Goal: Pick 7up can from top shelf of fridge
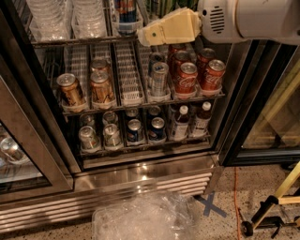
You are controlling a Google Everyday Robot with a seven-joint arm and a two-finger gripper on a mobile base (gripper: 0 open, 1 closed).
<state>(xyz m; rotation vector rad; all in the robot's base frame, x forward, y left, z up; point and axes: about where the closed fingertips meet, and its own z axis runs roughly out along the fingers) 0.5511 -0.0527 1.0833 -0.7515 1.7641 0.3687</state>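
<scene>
We are facing the tall steel-framed drinks fridge (140,176), its metal top shelf (70,43) running along the upper edge of the frame, with our cream-coloured gripper (145,35) hanging before the rail at upper centre; whether it is spread or closed we cannot tell. The slim green 7up can (161,5) is standing at the very top, half hidden behind the gripper, so we are risking knocking the blue-and-red can (125,11) just left of it.

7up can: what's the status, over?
Gripper at front rail of top shelf. 7up can mostly hidden behind it. Blue-and-red can close beside the tip.
</scene>
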